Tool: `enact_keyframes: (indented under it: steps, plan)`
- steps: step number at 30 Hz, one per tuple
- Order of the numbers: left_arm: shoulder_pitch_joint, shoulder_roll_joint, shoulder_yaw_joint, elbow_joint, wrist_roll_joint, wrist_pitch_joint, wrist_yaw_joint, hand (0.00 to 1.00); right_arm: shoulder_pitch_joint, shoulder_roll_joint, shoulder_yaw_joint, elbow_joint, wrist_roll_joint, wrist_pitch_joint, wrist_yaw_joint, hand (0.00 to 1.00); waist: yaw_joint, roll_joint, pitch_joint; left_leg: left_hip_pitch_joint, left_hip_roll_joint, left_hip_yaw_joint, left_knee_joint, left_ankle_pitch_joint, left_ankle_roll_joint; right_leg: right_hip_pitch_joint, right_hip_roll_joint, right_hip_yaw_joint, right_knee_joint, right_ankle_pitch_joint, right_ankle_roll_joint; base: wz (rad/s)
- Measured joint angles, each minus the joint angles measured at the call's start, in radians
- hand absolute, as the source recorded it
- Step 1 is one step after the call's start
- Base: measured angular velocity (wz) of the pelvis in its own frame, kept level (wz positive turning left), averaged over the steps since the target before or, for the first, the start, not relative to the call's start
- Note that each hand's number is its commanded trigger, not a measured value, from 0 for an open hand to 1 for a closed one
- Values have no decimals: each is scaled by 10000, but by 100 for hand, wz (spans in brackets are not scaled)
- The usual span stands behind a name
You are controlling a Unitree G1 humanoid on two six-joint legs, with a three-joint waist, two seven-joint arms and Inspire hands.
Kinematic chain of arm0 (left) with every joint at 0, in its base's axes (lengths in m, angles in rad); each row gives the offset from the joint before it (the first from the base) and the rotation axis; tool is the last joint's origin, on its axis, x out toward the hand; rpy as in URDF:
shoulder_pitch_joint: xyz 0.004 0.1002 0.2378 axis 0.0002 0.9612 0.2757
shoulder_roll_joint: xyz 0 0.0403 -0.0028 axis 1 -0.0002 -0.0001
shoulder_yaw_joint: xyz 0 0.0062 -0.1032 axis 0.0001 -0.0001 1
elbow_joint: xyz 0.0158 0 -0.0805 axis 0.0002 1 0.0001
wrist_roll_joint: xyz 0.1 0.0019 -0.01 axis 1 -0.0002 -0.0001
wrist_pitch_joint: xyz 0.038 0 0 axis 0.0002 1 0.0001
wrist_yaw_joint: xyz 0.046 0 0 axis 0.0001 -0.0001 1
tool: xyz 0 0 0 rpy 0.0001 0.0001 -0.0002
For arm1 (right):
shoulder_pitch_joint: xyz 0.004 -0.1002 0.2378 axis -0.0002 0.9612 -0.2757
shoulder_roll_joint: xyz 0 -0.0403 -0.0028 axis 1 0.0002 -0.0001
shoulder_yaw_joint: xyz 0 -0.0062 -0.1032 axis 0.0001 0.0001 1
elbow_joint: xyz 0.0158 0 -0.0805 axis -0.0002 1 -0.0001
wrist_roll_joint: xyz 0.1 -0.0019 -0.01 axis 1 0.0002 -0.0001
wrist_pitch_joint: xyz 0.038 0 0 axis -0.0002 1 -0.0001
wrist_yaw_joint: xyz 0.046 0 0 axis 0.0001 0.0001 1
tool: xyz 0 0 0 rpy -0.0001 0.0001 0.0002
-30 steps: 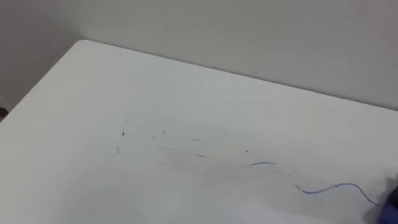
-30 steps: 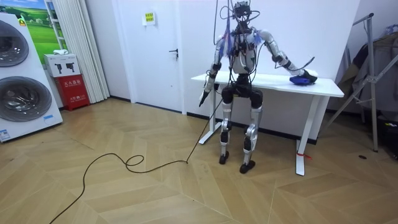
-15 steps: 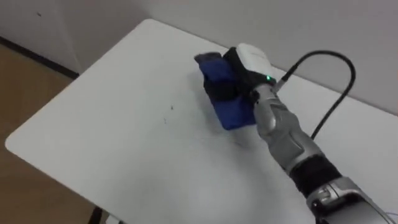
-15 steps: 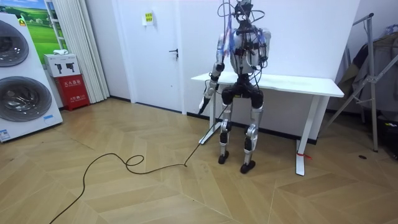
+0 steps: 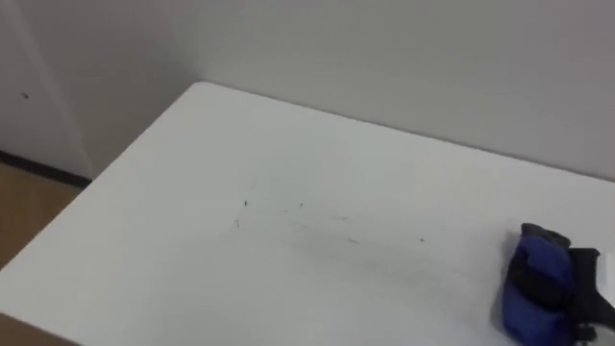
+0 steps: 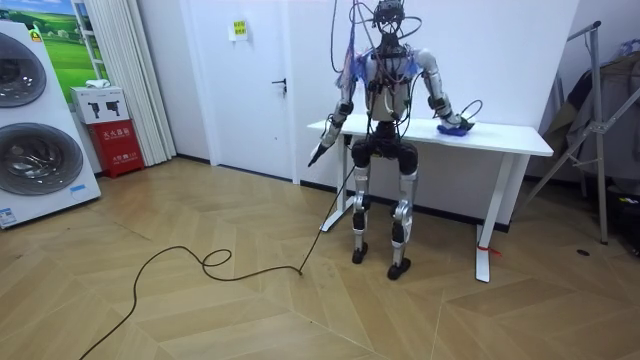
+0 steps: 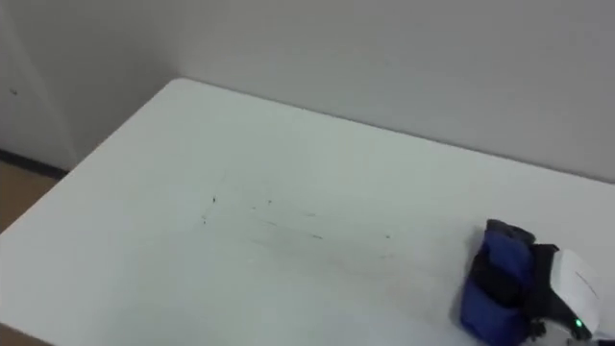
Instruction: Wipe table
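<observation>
A white table (image 5: 192, 144) carries faint dark pen specks (image 5: 288, 216) near its middle. A blue cloth (image 5: 531, 293) lies bunched on the table at the lower right. My right hand (image 7: 567, 288) rests on it from the right, with dark fingers (image 7: 502, 279) curled over the cloth. In the room view I stand at the table (image 6: 510, 138), my right arm stretched to the cloth (image 6: 455, 127). My left hand (image 6: 317, 154) hangs by my side below the table's end, its fingers straight.
A pale wall runs close behind the table's far edge. The table's left end drops to wooden floor (image 5: 24, 207). In the room view, washing machines (image 6: 35, 120) stand at the far left, and a metal rack (image 6: 600, 120) is to the right of the table.
My right hand has swept the cloth from the table's left part to the right. The short blue pen lines seen a second ago no longer show. The eye views shifted.
</observation>
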State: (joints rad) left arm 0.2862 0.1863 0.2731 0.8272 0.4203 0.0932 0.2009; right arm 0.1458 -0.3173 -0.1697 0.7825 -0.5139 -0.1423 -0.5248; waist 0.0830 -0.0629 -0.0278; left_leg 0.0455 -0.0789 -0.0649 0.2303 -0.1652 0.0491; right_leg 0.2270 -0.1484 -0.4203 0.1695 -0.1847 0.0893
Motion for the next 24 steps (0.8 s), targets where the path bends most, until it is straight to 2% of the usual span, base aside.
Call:
enact_keyframes:
  steps: [2, 3, 5, 6, 7, 9, 10, 11, 12, 13, 14, 15, 17, 19, 22, 23, 24]
  plan:
    - [-55, -41, -353, 29, -216, -17, 134, 0, -190, 31, 159, -67, -48, 297, 21, 100, 50, 5, -2, 4, 39, 38, 53, 7, -19, 4, 29, 4, 21, 6, -11, -10]
    - [-27, -131, -475, 159, -258, -117, 281, 0, -314, 72, 261, -171, -55, 583, 31, 100, 127, 8, 5, 4, 79, 72, 57, 18, -40, -11, 58, 18, 19, 22, -36, -12]
    - [94, -191, -744, 230, -254, -66, 356, 0, -433, 286, 386, -589, -98, 1176, 150, 100, 319, 4, 29, -28, 188, 172, 76, 21, -99, -90, 135, 53, 17, 73, -115, -24]
    - [206, -228, -943, 367, -238, -45, 359, 0, -544, 467, 414, -874, -295, 1603, 253, 100, 594, 22, 32, -90, 315, 340, 85, 7, -129, -229, 207, 110, 23, 128, -200, -33]
    - [271, -252, -1009, 388, -244, 7, 357, 0, -600, 575, 500, -1095, -393, 1817, 386, 100, 693, 27, 39, -140, 358, 362, 99, 2, -136, -299, 246, 142, 23, 154, -242, -36]
    - [337, -280, -1423, 667, -292, 253, 307, 0, -1104, 809, 1606, -2161, -850, 2516, 1233, 100, 1143, 104, 146, -370, 525, 423, 110, 49, -215, -693, 394, 221, 113, 237, -408, -40]
    - [370, -315, -1546, 684, -364, 331, 258, 0, -1722, 884, 2312, -2502, -1325, 2645, 1656, 100, 1309, 171, 291, -497, 554, 312, 111, 96, -283, -866, 471, 347, 181, 245, -490, -36]
    - [367, -316, -1612, 673, -368, 344, 217, 0, -2046, 951, 2737, -2590, -1514, 2628, 1828, 100, 1392, 213, 361, -571, 593, 306, 114, 120, -316, -962, 513, 357, 168, 265, -542, -15]
    - [340, -317, -1725, 562, -357, 369, 161, 0, -2655, 1098, 3345, -2612, -1762, 2524, 2100, 100, 1514, 254, 476, -702, 650, 345, 117, 196, -385, -1168, 571, 381, 126, 222, -594, 13]
    - [344, -317, -1772, 379, -354, 376, 61, 0, -3057, 1260, 3659, -2613, -2053, 2424, 2273, 100, 1742, 287, 486, -823, 674, 322, 100, 291, -476, -1304, 592, 362, 134, 138, -608, 23]
    - [415, -319, -1789, 250, -355, 373, 24, 0, -3192, 1298, 3838, -2612, -2122, 2375, 2335, 100, 1842, 311, 483, -872, 674, 288, 83, 324, -490, -1335, 592, 324, 134, 118, -615, 28]
    - [613, -325, -1793, 79, -362, 366, -17, 0, -3326, 1313, 4077, -2590, -2222, 2136, 2438, 100, 2042, 317, 454, -860, 653, 214, 29, 376, -446, -1310, 580, 241, 126, 115, -651, 35]
    - [938, -312, -1777, -7, -359, 411, -152, 0, -3198, 1307, 4165, -2457, -2331, 1923, 2444, 100, 1989, 357, 441, -825, 531, -45, 25, 400, -430, -1116, 527, -54, -4, 70, -609, 39]
    - [1304, -395, -1689, -124, -359, 519, -180, 0, -2725, 1273, 4011, -2523, -2245, 1608, 2200, 100, 1909, 334, 420, -683, 451, -123, -109, 406, -415, -931, 480, -164, -34, 31, -546, 22]
    - [1566, -409, -1509, -228, -332, 491, -179, 0, -1803, 1264, 3652, -2252, -2010, 610, 1317, 100, 1289, 257, 354, -324, 309, -126, -243, 351, -338, -440, 387, -260, -205, -67, -385, 26]
    - [1555, -414, -1404, -245, -312, 443, -179, 0, -1611, 1264, 3492, -2250, -2013, 451, 1162, 100, 1136, 200, 365, -292, 291, -79, -293, 345, -326, -397, 368, -270, -234, -87, -353, 24]
    - [1524, -423, -1092, -245, -203, 330, -174, 0, -1124, 1262, 3109, -2272, -1913, 186, 810, 100, 882, 123, 301, -232, 272, 36, -374, 342, -306, -314, 311, -272, -285, -132, -291, 3]
